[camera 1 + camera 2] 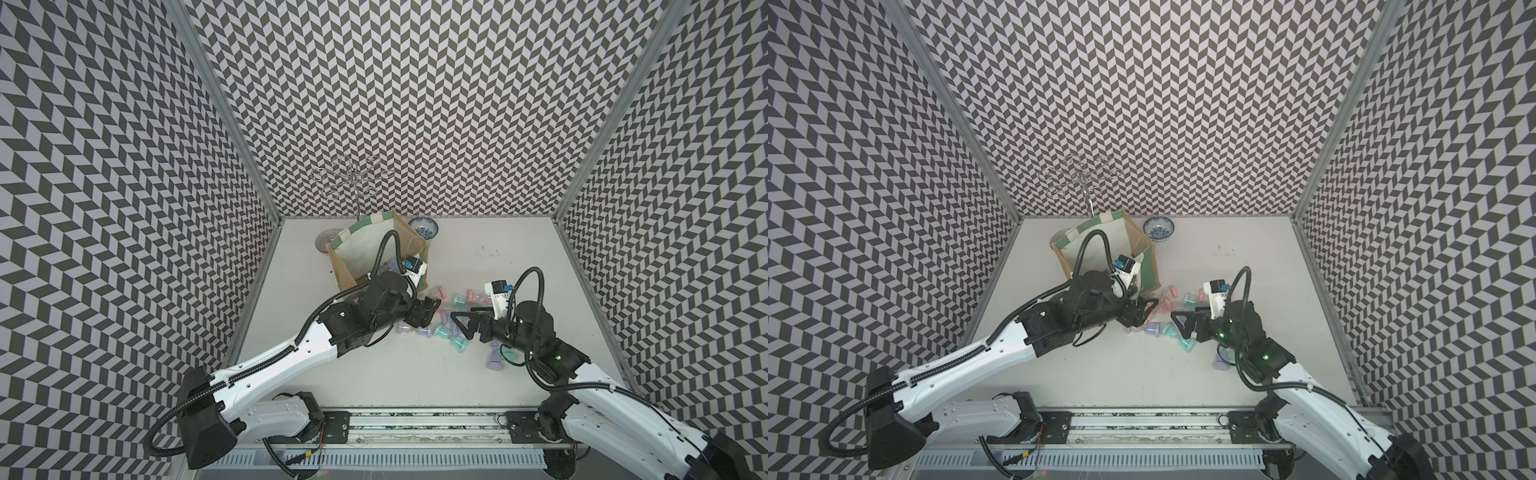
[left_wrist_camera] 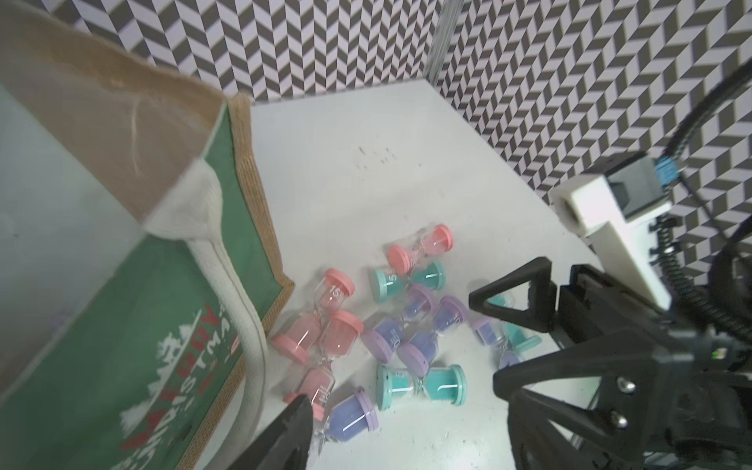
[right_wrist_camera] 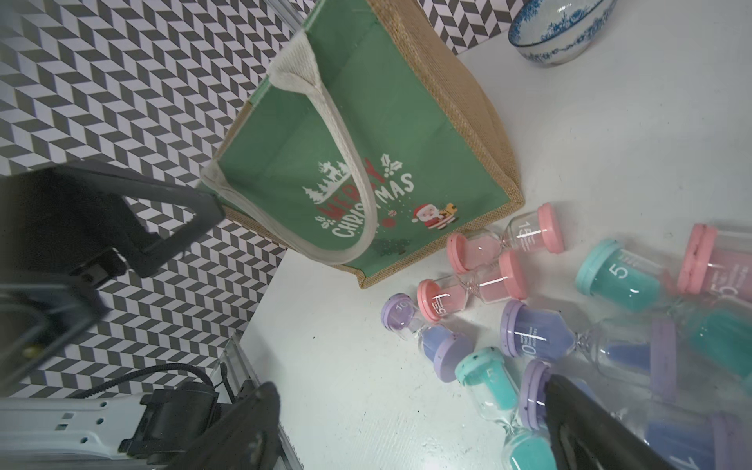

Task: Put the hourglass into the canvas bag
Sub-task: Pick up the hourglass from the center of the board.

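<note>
Several hourglasses (image 1: 440, 322) with pink, teal or purple caps lie in a loose pile on the white table, right of the canvas bag (image 1: 361, 249). The bag (image 3: 366, 142) stands upright with its mouth open, green printed panel toward the pile. My left gripper (image 1: 426, 311) hangs open over the pile's bag side. In the left wrist view it (image 2: 407, 419) straddles a purple hourglass (image 2: 350, 419) and a teal one (image 2: 419, 386) without holding either. My right gripper (image 1: 461, 322) faces it from the other side, open (image 3: 411, 386) and empty.
A blue-and-white bowl (image 1: 424, 227) sits behind the bag on the right and a second bowl (image 1: 326, 241) on its left. A wire stand (image 1: 353, 178) rises at the back wall. One purple hourglass (image 1: 494, 361) lies apart, under the right arm.
</note>
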`<state>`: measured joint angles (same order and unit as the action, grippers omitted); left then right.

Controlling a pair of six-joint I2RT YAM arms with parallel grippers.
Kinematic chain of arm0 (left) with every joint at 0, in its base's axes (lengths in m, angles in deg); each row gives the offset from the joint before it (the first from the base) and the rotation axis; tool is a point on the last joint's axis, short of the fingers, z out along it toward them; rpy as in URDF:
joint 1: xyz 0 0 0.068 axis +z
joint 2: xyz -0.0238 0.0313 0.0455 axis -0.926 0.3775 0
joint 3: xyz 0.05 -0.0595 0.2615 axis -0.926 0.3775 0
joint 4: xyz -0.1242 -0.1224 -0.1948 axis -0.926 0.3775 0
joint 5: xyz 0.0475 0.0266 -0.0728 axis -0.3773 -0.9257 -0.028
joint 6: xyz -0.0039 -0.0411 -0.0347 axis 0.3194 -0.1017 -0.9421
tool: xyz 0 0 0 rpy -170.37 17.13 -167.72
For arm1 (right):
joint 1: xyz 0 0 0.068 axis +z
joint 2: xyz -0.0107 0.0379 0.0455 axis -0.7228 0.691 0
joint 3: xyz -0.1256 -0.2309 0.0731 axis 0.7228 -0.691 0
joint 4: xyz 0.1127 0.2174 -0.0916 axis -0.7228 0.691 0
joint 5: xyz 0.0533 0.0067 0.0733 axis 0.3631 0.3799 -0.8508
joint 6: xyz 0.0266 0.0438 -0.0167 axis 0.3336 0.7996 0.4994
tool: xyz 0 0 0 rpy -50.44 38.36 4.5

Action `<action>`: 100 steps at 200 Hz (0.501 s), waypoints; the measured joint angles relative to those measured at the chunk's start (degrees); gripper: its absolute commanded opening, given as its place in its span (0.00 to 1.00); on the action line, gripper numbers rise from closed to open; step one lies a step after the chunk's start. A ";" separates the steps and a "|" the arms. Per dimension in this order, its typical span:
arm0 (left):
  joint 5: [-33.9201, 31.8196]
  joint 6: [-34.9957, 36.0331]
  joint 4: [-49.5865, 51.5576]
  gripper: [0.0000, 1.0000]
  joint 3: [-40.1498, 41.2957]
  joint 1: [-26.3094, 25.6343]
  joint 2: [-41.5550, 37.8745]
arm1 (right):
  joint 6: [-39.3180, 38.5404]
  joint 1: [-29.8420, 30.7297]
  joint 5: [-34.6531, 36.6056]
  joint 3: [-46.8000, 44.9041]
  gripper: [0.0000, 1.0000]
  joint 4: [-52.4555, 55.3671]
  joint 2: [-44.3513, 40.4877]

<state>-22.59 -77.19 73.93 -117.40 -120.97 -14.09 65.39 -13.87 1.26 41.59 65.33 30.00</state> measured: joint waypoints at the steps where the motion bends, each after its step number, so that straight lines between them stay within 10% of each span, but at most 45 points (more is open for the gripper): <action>1: -0.02 0.00 -0.11 0.77 0.28 0.00 0.07 | 0.00 0.00 0.00 -0.04 0.99 -0.02 0.00; 100: -0.76 0.81 -8.11 0.81 10.51 -0.09 9.33 | 1.97 -0.24 1.57 -4.83 0.99 -0.24 -1.92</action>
<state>-23.36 -76.38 65.82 -106.89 -121.05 -4.76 67.36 -14.11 2.83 36.76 65.09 28.08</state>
